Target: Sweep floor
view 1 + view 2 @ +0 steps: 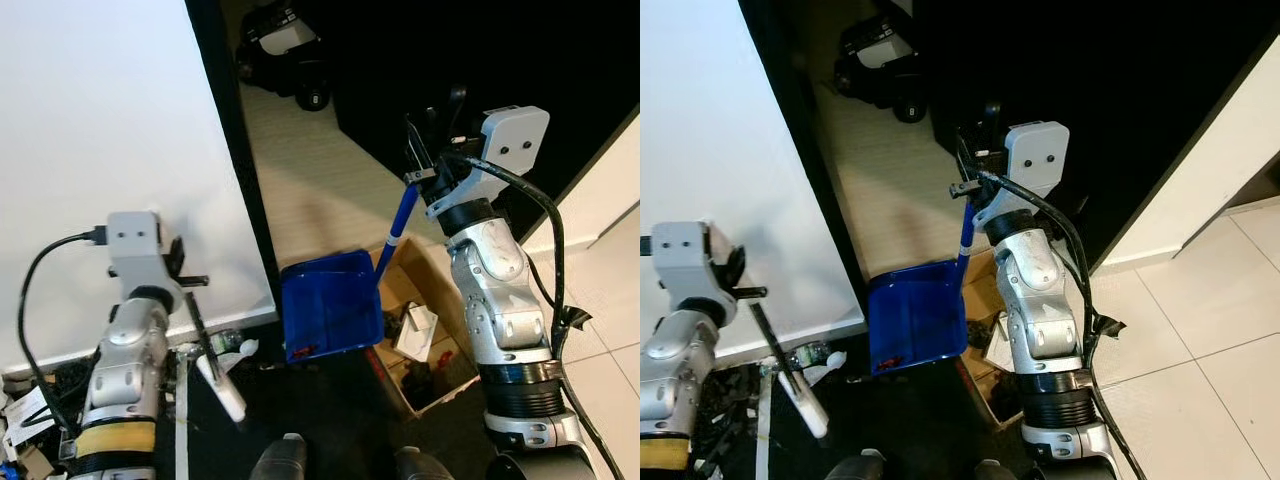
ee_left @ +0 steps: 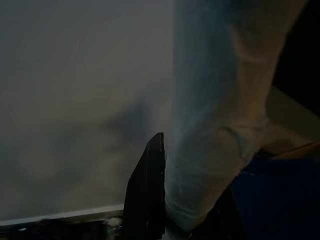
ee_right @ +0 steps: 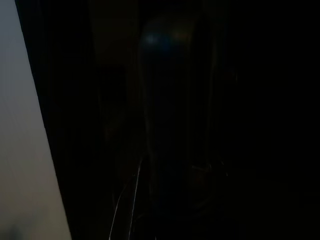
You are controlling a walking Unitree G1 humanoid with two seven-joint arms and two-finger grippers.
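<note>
Holding blue dustpan (image 1: 330,305) by its handle in clamped right gripper (image 1: 418,170), pan low beside cardboard box (image 1: 425,335); left gripper (image 1: 200,325) clamping white brush handle (image 1: 222,388). Collecting step; next needing sweeping debris panward.

Right tool (image 1: 418,165) raised high, fingers clamped, left tool (image 1: 200,320) lower, gripping

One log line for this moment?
right gripper: shut on dustpan handle | left gripper: shut on broom handle | box beside dustpan
</note>
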